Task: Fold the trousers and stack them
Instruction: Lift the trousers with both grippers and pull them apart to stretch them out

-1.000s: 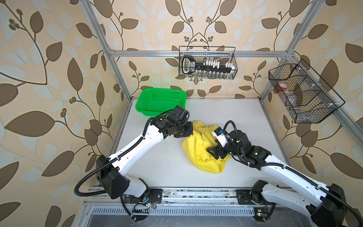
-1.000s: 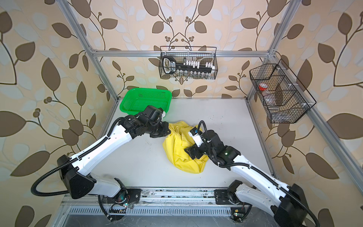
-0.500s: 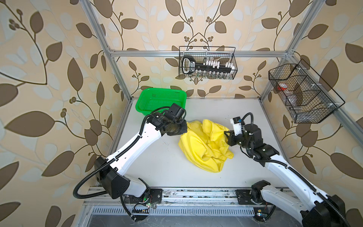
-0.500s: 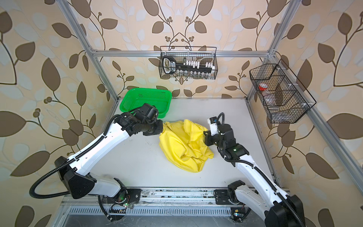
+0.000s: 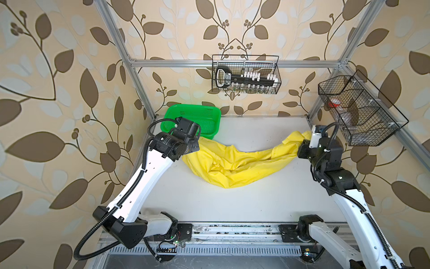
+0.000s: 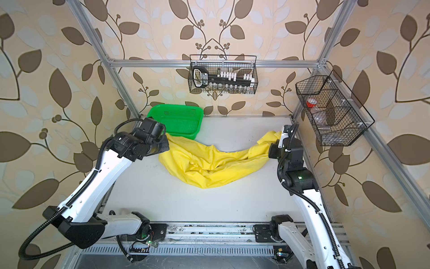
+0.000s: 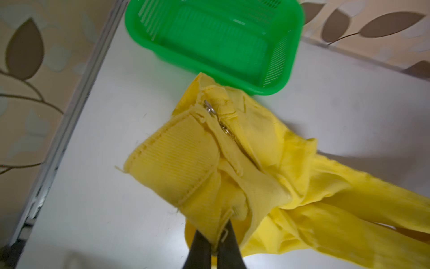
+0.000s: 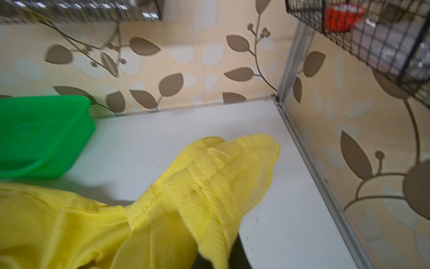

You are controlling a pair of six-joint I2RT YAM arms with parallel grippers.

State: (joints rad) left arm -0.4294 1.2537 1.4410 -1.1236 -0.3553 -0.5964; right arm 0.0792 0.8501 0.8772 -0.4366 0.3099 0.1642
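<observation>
Trousers (image 5: pixel 235 166) sag as a yellow band between both arms over the far half of the table (image 5: pixel 232 205). The bunched middle rests on the surface, and the left end is held up near the green basket (image 5: pixel 210 111). In the left wrist view the left gripper (image 7: pixel 215 246) is pinched tight on the waistband (image 7: pixel 172 163) near the zip (image 7: pixel 224 128). The right gripper (image 5: pixel 301 149) is clamped on the ribbed far end, its tips buried under cloth. Each pinch takes only a small edge, so harder spreading could likely pull fabric free. The 2 legs look twisted together, so laying them down now would probably trap creases.
</observation>
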